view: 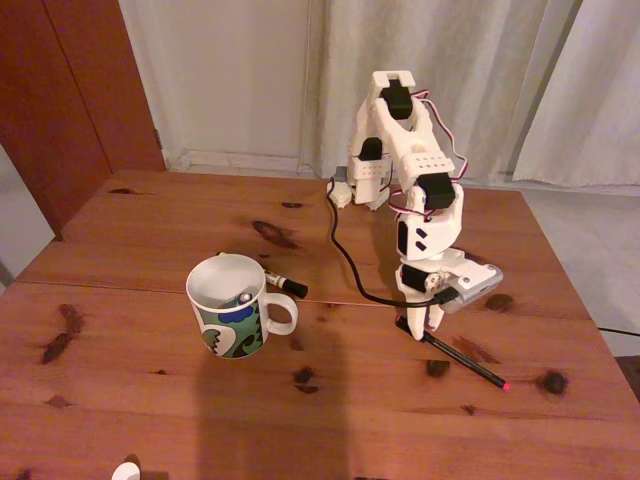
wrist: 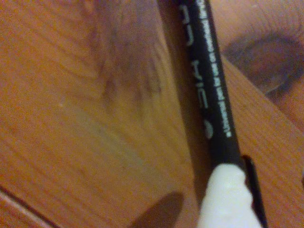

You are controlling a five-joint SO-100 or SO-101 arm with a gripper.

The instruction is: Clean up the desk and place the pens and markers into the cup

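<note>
- A slim black pen (view: 455,357) with a pink-red tip is seen lying on the knotted reddish-brown wooden desk (view: 150,250), right of the patterned white mug (view: 228,306).
- The white plastic gripper (view: 418,327) is lowered onto the pen's dark end; whether it is gripped cannot be told.
- Pale lettering on the pen (wrist: 211,90) is visible in the wrist view.
- Pale curtains (view: 440,70) are seen behind.

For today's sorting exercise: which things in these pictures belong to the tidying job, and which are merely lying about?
Belong to the job:
cup
black pen
marker
gripper
desk

Lying about:
black cable
small white object at the desk's near edge
curtains
</note>
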